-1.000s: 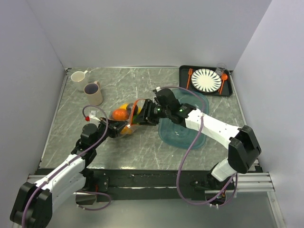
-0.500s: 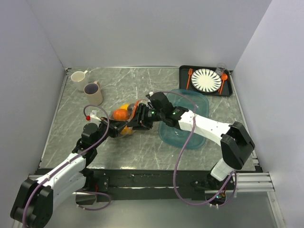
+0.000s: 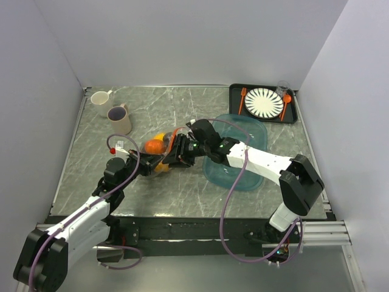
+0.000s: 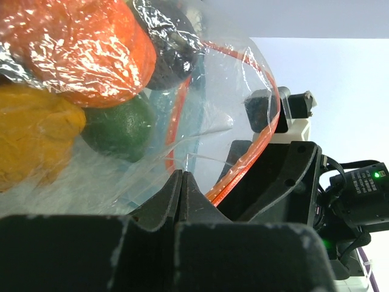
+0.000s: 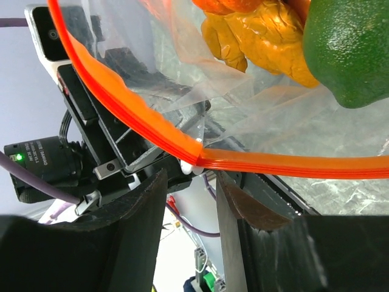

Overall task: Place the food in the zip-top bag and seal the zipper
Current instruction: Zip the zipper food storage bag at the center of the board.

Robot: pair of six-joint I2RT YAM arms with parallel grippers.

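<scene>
The zip-top bag [image 3: 163, 159] lies mid-table between both grippers, with the food inside: an orange piece [image 4: 79, 42], a yellow one [image 4: 30, 134], a green one [image 4: 118, 128] and a dark one [image 4: 170, 42]. My left gripper [image 3: 148, 165] is shut on the bag's clear plastic [image 4: 182, 176] near the zipper [image 4: 255, 146]. My right gripper [image 5: 191, 182] is open at the bag's right side. The orange zipper [image 5: 292, 164] bends just past its fingertips [image 5: 146, 207], with a small white piece at the bend. Nothing is pinched there.
A teal oblong tray [image 3: 240, 173] lies under my right arm. At the back right a black tray [image 3: 293, 115] holds a striped plate [image 3: 264, 102], an orange fork and a spoon. Two cups [image 3: 119, 119] stand at the back left.
My right gripper has moved left, up against the bag's zipper end, and narrowed slightly. The left gripper has kept its hold and not moved.
</scene>
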